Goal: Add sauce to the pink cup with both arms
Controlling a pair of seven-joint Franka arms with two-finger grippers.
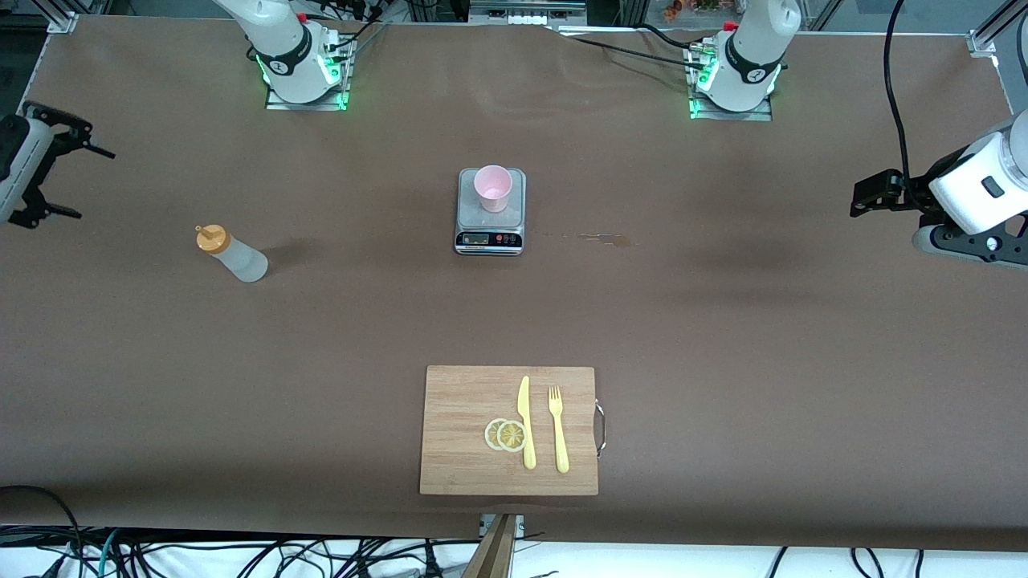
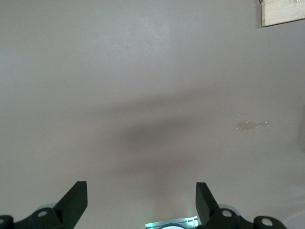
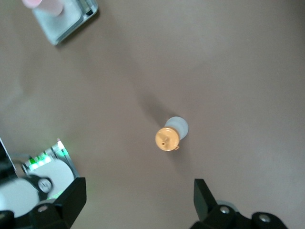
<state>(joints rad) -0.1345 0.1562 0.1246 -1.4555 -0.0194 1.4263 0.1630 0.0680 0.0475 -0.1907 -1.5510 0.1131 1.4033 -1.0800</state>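
At the right arm's end of the table, the right gripper [image 1: 60, 172] hangs in the air with its fingers spread wide, holding nothing. Near it the sauce bottle [image 1: 233, 253] stands upright on the brown table [image 1: 723, 321]. In the middle, the pink cup [image 1: 492, 188] sits on a kitchen scale [image 1: 491, 233]. At the left arm's end, the left gripper [image 1: 871, 193] waits, wide and empty.

Brown table [image 1: 723, 321] w/ sauce [image 1: 231, 254], scale [image 1: 491, 233], cutting board [image 1: 466, 449], spill [image 1: 602, 238].
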